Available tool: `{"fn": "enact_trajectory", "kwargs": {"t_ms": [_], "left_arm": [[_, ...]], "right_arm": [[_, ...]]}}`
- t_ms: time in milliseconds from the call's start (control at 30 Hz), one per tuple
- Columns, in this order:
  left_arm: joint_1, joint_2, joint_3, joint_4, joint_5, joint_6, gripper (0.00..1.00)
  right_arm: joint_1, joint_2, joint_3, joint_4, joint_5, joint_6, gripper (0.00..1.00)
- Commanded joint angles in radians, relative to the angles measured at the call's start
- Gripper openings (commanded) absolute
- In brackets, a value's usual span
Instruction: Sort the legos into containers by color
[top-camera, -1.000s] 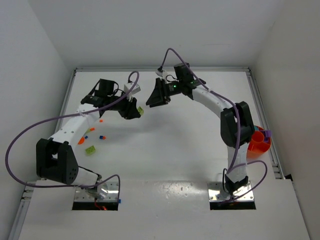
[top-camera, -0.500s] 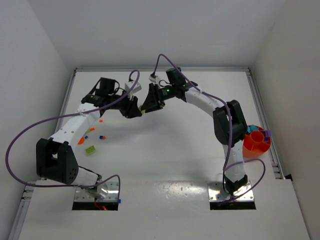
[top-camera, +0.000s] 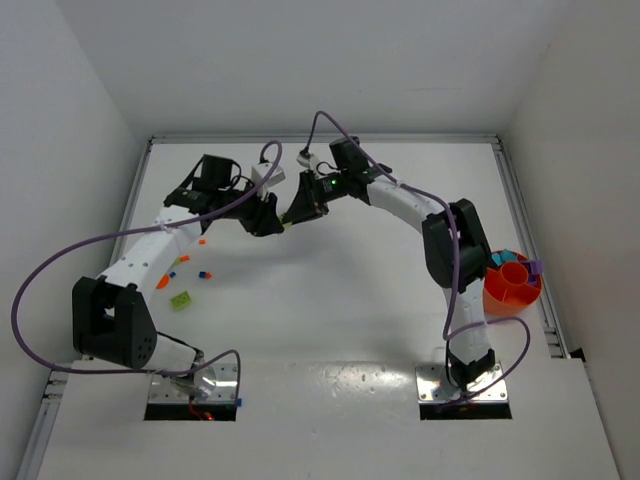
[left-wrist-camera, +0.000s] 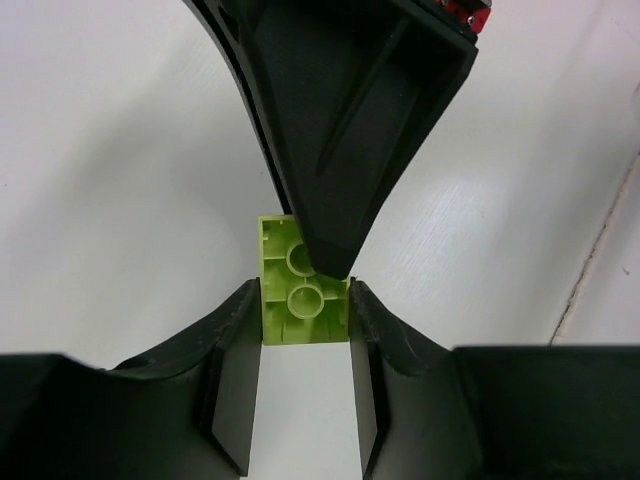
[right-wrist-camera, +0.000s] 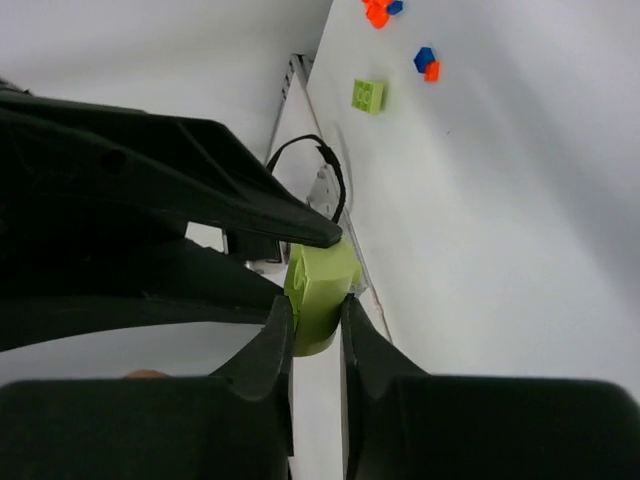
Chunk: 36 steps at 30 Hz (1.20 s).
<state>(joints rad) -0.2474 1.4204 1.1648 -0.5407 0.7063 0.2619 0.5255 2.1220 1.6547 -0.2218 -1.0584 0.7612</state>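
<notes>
One lime brick (left-wrist-camera: 303, 295) is pinched in midair; other bricks (top-camera: 180, 298) lie left, orange bowl (top-camera: 505, 302) right.

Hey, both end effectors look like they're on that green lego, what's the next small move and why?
Probably open the left end effector. The lime green brick sits pinched between its fingers while the right end effector also clamps it, so letting go would free the right arm to carry it to the orange bowl.

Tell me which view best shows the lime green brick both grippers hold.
Left wrist view: the lime green brick faces the camera, hollow underside clear. Right wrist view shows one side; top view, barely a speck.
</notes>
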Motion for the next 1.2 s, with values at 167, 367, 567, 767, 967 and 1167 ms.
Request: {"fn": "enact_trajectory", "kwargs": {"t_ms": [167, 367, 567, 767, 967, 1167], "left_arm": [[-0.02, -0.017, 0.033, 0.005, 0.022, 0.02, 0.52], [0.019, -0.072, 0.033, -0.013, -0.019, 0.01, 0.8], [0.048, -0.103, 0.033, -0.013, -0.056, -0.019, 1.0], [0.068, -0.112, 0.013, -0.013, -0.065, -0.02, 1.0], [0.086, -0.051, 0.048, -0.025, -0.016, -0.03, 1.0], [0.115, -0.064, 0.013, 0.056, -0.08, -0.148, 1.0]], "right_arm": [[-0.012, -0.075, 0.02, -0.163, -0.002, -0.225, 0.01], [-0.117, -0.16, 0.12, -0.747, 0.387, -0.764, 0.01], [-0.313, -0.408, -0.059, -0.875, 0.752, -1.034, 0.0], [-0.539, -0.649, -0.147, -0.987, 1.023, -1.275, 0.0], [-0.7, -0.888, -0.346, -0.966, 1.117, -1.468, 0.0], [-0.759, -0.976, -0.495, -0.939, 1.138, -1.491, 0.0]]}}
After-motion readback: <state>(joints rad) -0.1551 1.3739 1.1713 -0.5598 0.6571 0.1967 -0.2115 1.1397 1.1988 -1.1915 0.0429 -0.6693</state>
